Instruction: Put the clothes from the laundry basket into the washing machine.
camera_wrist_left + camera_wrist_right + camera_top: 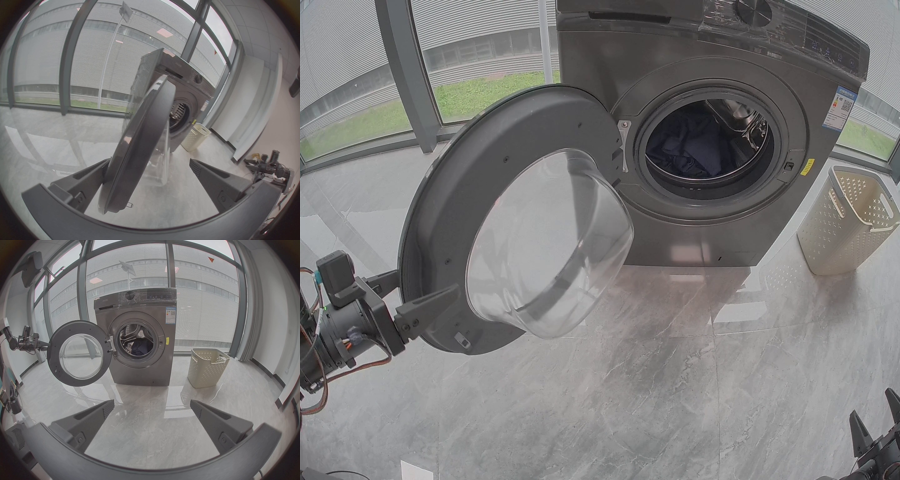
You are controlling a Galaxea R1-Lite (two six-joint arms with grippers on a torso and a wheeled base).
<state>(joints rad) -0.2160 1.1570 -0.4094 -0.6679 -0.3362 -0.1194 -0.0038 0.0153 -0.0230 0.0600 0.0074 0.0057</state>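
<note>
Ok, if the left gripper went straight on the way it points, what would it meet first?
The washing machine door: its rim sits between the open jaws of the left gripper, right ahead.

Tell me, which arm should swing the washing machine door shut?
Left, I think. The left gripper is open at the rim of the door, a finger on each side. The right gripper is open too, but far back from the washing machine.

You get even, bright daylight from the windows behind the washer. Shadows are soft, and the glossy floor shows pale glare patches. Both wrist views bend hard toward dark, round edges.
</note>
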